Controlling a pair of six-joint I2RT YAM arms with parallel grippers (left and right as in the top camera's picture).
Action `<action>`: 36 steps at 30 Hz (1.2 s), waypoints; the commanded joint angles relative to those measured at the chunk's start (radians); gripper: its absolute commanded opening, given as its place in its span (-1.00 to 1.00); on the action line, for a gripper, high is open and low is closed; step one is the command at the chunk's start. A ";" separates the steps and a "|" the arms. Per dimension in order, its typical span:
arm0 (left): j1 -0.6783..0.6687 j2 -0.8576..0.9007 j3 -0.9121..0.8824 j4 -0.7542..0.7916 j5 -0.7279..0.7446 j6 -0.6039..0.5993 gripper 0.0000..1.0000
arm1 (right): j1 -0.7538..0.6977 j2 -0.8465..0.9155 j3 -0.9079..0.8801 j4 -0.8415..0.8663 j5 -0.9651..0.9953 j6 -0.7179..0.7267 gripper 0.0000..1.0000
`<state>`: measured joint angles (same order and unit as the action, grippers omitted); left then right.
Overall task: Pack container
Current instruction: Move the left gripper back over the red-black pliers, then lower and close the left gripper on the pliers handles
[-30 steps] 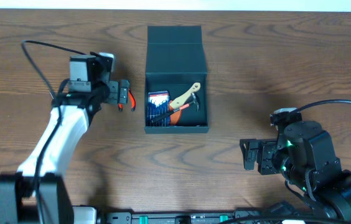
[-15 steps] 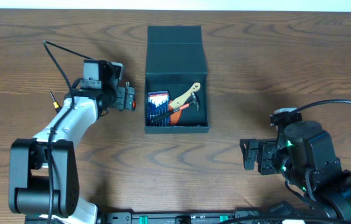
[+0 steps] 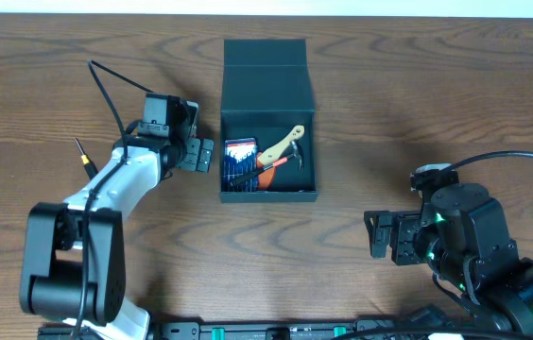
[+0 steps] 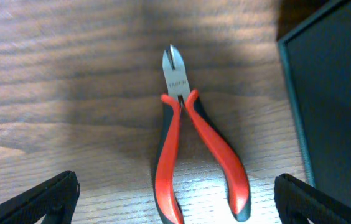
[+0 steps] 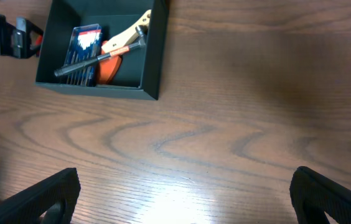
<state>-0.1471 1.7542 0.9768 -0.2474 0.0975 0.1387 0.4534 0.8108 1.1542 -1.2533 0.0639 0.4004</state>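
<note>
Left pincer (image 3: 202, 154) spread wide, holding nothing, over red-handled pliers (image 4: 177, 134), container (image 3: 266, 90) just beside it, right pincer (image 3: 380, 236) likewise, well apart

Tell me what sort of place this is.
Likely a robotics lab workbench: a wood-grain table, the left gripper and right gripper on tabletop arms, a dark container of hand tools, and red-handled cutters beside it.

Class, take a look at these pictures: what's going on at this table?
A two-armed robot is packing tools into a dark box. Its open left gripper hovers over red-handled cutters lying on the table left of the box, not gripping them. The open box holds a hammer and a blue packet. The right gripper, also open, sits apart, holding nothing.
</note>
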 commanded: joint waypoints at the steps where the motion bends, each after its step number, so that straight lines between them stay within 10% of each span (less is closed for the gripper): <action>1: -0.007 0.032 -0.011 -0.007 -0.016 0.017 0.96 | -0.008 -0.001 -0.002 0.000 0.004 -0.013 0.99; 22: -0.029 0.098 -0.011 -0.017 -0.016 0.017 0.86 | -0.008 -0.001 -0.002 0.000 0.004 -0.013 0.98; 36: -0.029 0.109 -0.011 -0.009 -0.017 0.016 0.37 | -0.008 -0.001 -0.002 0.000 0.004 -0.013 0.98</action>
<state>-0.1761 1.8256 0.9768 -0.2436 0.0937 0.1417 0.4534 0.8108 1.1545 -1.2533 0.0643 0.4004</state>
